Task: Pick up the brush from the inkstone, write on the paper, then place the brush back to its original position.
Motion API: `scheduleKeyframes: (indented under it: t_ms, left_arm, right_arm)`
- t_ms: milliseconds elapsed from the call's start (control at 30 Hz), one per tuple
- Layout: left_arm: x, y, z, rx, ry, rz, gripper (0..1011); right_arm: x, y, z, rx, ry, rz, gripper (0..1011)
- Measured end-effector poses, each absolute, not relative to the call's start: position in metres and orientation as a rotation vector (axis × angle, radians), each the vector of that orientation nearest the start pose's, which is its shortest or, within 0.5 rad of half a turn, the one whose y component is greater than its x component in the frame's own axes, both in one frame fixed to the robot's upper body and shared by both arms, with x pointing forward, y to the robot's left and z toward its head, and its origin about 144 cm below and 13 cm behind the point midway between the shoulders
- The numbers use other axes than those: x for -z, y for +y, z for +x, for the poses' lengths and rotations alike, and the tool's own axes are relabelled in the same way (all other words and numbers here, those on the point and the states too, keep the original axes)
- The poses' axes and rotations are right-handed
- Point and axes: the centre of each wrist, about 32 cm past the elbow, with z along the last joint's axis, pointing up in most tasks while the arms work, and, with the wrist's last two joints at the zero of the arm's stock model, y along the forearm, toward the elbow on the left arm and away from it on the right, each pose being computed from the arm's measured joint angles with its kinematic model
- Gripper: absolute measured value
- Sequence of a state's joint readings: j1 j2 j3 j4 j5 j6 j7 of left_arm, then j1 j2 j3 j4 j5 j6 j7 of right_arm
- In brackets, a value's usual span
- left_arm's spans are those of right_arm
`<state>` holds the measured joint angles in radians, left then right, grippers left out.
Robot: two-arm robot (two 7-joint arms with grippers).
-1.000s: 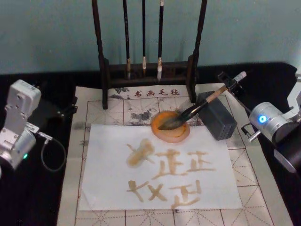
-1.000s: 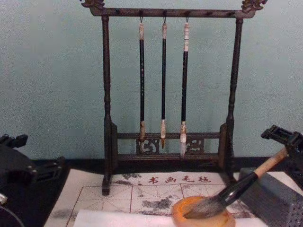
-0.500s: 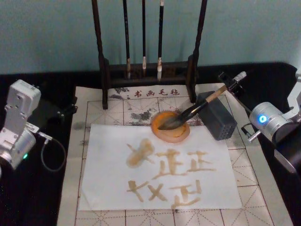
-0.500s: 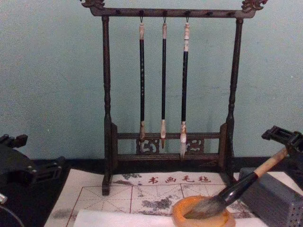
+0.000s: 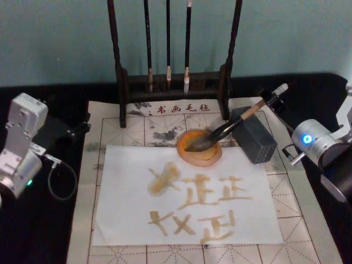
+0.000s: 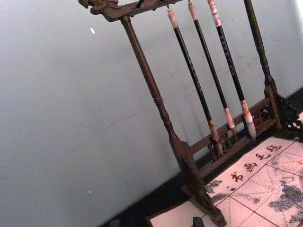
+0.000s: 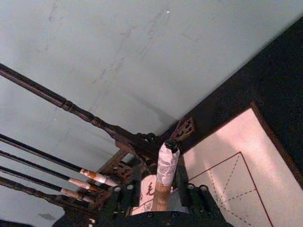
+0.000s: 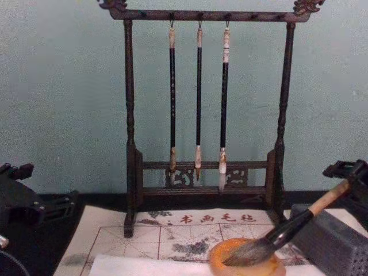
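- The left gripper [image 5: 77,128] sits parked at the left edge of the head view, off the beige mat [image 5: 110,124] and well apart from everything in play. Whether it is open or closed I cannot tell.
- The paper [image 5: 124,181] lies flat on the mat in the lower middle of the head view, with amber strokes across it.
- At the top centre stands the dark wooden stand [image 8: 130,144], with three slim brushes [image 8: 198,98] hanging from its bar.
- The inkstone [image 5: 190,157] sits just above the paper's upper edge, overlapping it slightly.
- The brush [image 5: 231,126] rests with its bristles in the inkstone. Its handle slants up to the right across the top of the grey block [image 5: 258,143].
- The right gripper [image 5: 272,98] hangs at the brush's whitish upper end, in the upper right of the head view. In the right wrist view its fingers [image 7: 122,193] stand spread on either side of the handle, a gap showing on each side, so they are not clasping it.
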<state>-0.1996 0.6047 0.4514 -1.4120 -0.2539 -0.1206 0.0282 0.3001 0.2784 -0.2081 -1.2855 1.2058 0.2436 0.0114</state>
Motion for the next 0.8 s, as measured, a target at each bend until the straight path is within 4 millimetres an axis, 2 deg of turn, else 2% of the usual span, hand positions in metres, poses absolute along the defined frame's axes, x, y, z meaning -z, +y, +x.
scheduleKeyframes:
  t_ms: [33,67,333,800]
  left_arm:
    - [-1.1398,0.3097,0.4886,-1.248,-0.285,0.304,1001]
    - [-1.1398,0.3097,0.4886,-1.248,-0.285,0.304,1001]
    - [-1.1398,0.3097,0.4886,-1.248,-0.285,0.304,1001]
    - [-1.1398,0.3097,0.4886,-1.248,-0.285,0.304,1001]
  right_arm:
    - [-1.1564,-0.27,0.5385,1.244,0.888,0.427,489]
    - [-1.1564,-0.27,0.5385,1.244,0.888,0.427,430]
    - [-1.1564,-0.2699,0.5385,1.244,0.888,0.427,197]
    - [-1.1563,-0.2696,0.5384,1.243,0.882,0.426,187]
